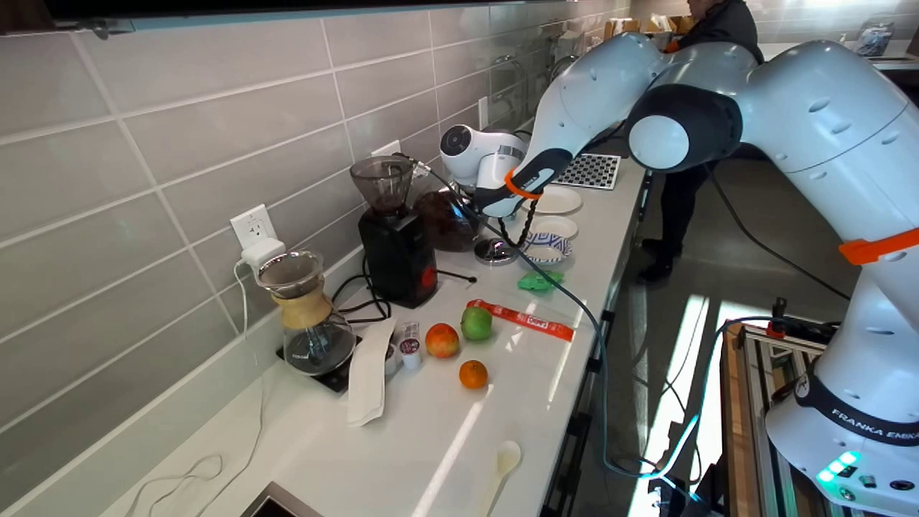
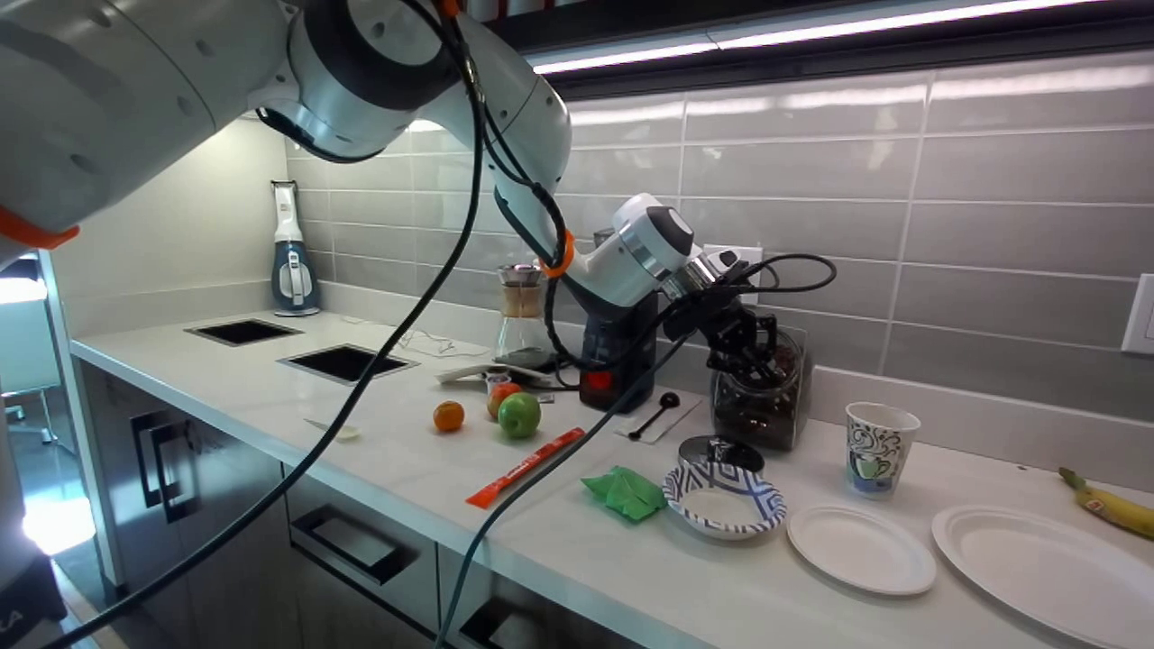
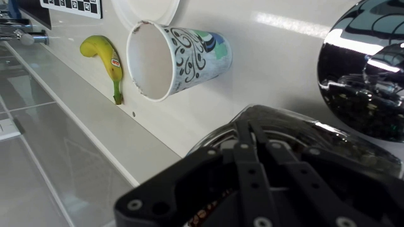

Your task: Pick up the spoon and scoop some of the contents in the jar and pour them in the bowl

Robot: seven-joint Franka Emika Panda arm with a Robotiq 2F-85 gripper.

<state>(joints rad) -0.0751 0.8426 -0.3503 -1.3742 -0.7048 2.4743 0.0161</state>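
Right of centre, one gripper (image 3: 250, 126) was seen closed, nothing visibly held, at one jar (image 2: 755, 416) — one bowl (image 2: 724, 512), two spoons (image 2: 668, 400) were counted.

Wall (image 2: 1010, 230) behind jar (image 2: 762, 419), grinder (image 1: 395, 255) beside, lid (image 2: 719, 451) in front, bare counter (image 2: 827, 453) toward cup (image 2: 879, 451)

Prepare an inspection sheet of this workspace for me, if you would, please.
Surface: white counter, glossy, with bright streaks.
Job's things: black spoon lying beside the coffee grinder; glass jar holding coffee beans; blue-patterned bowl, nothing seen inside.
Clutter: orange, green apple, red packet, paper cup, banana.
Gripper: shut at the jar, nothing seen held.
Cables: blue cable slants over the counter, past its edge.
Surroundings: grey tiled wall; person in dark clothes behind.
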